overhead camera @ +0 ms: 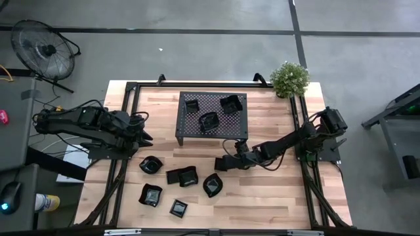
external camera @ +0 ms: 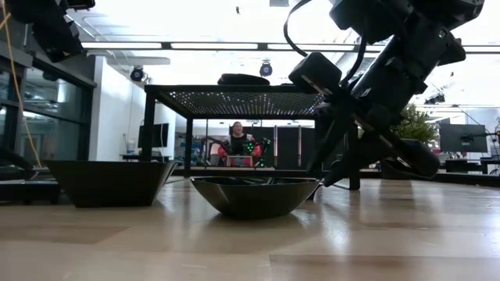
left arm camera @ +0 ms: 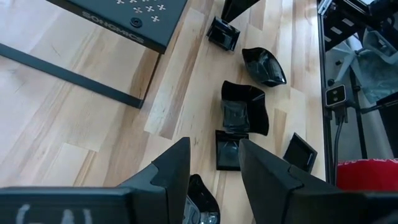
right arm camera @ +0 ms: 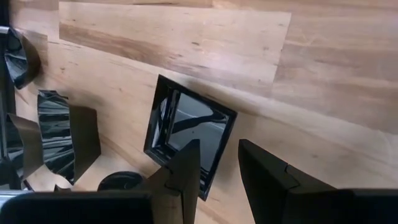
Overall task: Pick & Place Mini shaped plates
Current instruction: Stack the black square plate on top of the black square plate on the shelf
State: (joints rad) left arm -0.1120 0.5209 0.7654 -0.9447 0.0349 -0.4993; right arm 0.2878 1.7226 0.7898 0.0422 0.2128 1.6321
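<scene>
Fingers: our right gripper (right arm camera: 217, 163) spread over a square plate (right arm camera: 189, 137) — lined up to grasp.
Left: left gripper (left arm camera: 214, 168) spread, waiting above the bench (overhead camera: 275, 196).

Grey concrete floor (overhead camera: 197, 16) fills the top of the high view, dark seams crossing it. A black fan (overhead camera: 41, 51) sits upper left, a small green plant (overhead camera: 289, 78) at the light wooden table (overhead camera: 275, 196)'s upper right corner. Low view: bright ceiling light strips (external camera: 226, 45), a seated person (external camera: 237, 142) in the middle distance, monitors (external camera: 462, 138) at far right.
</scene>
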